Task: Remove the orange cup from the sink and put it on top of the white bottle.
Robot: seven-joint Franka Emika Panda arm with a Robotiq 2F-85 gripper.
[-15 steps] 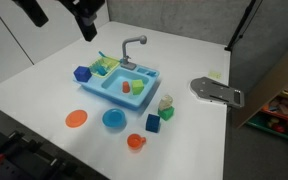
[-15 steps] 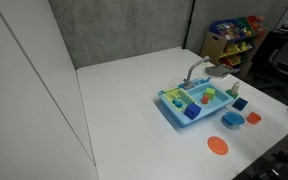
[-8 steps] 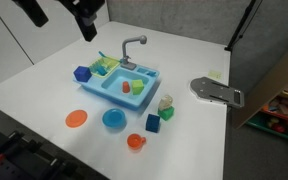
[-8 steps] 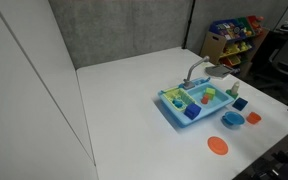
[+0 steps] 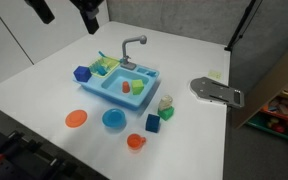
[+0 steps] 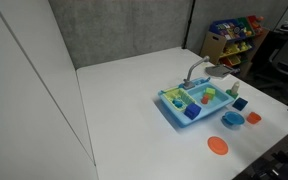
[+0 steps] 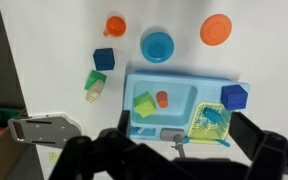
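The light-blue sink (image 5: 104, 92) stands mid-table and also shows in the wrist view (image 7: 184, 112). The orange cup lies in its basin beside a green cube (image 5: 138, 87); the wrist view shows the cup (image 7: 162, 98) too. The white bottle (image 5: 165, 101) stands on the table right of the sink, and lies next to a green cube in the wrist view (image 7: 94, 94). My gripper (image 5: 89, 16) hangs high above the table behind the sink. In the wrist view my gripper (image 7: 174, 160) is open and empty, its dark fingers (image 7: 84, 155) wide apart.
On the table in front of the sink lie an orange disc (image 5: 76, 119), a blue dish (image 5: 113, 120), an orange cup with a handle (image 5: 135, 142) and a blue cube (image 5: 153, 124). Another blue cube (image 5: 82, 74) sits by the sink's yellow-green compartment (image 7: 211, 120). A grey metal plate (image 5: 216, 92) lies at the right edge.
My gripper has shifted slightly to the right at the top of the exterior view. The toys have not moved.
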